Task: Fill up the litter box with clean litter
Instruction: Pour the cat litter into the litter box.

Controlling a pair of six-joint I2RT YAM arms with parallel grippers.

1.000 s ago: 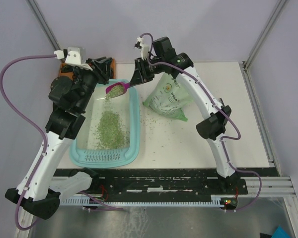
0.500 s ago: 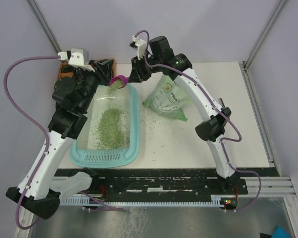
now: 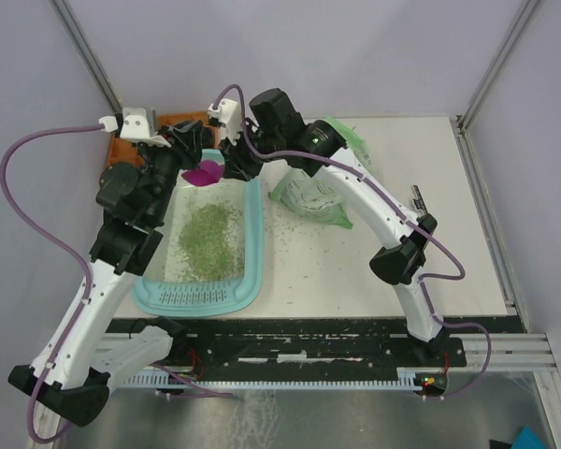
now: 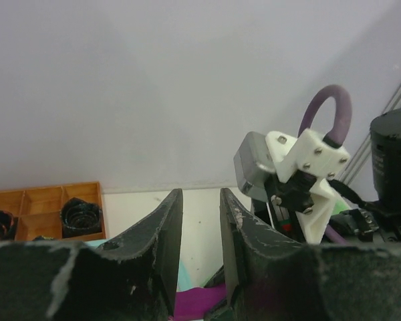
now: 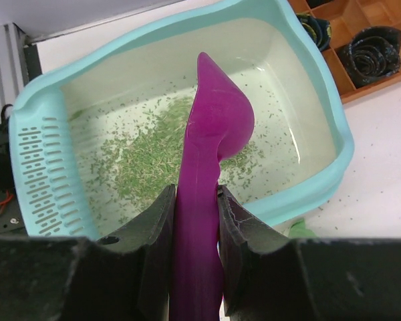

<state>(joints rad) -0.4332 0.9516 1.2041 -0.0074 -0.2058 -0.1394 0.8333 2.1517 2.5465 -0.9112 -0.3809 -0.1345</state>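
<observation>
The light teal litter box (image 3: 254, 234) lies left of centre, with a loose pile of pale green litter (image 3: 206, 238) on its whitish floor. In the right wrist view the box (image 5: 307, 194) and the litter (image 5: 154, 157) lie below the scoop. My right gripper (image 3: 232, 164) (image 5: 197, 190) is shut on the handle of the magenta scoop (image 3: 204, 173) (image 5: 214, 120), held over the box's far end, its bowl turned on edge. My left gripper (image 3: 189, 140) (image 4: 200, 194) hovers by the far end, jaws slightly apart and empty.
The light green and white bag (image 3: 313, 196) lies right of the box. Stray granules (image 3: 290, 234) are scattered on the table between them. An orange compartmented tray (image 3: 122, 150) (image 4: 40, 207) (image 5: 361, 47) with black rolls stands at the back left.
My right gripper has carried the scoop left over the box's far end and tipped it; the falling granules have landed in the box. My left gripper shifted slightly down and toward the front.
</observation>
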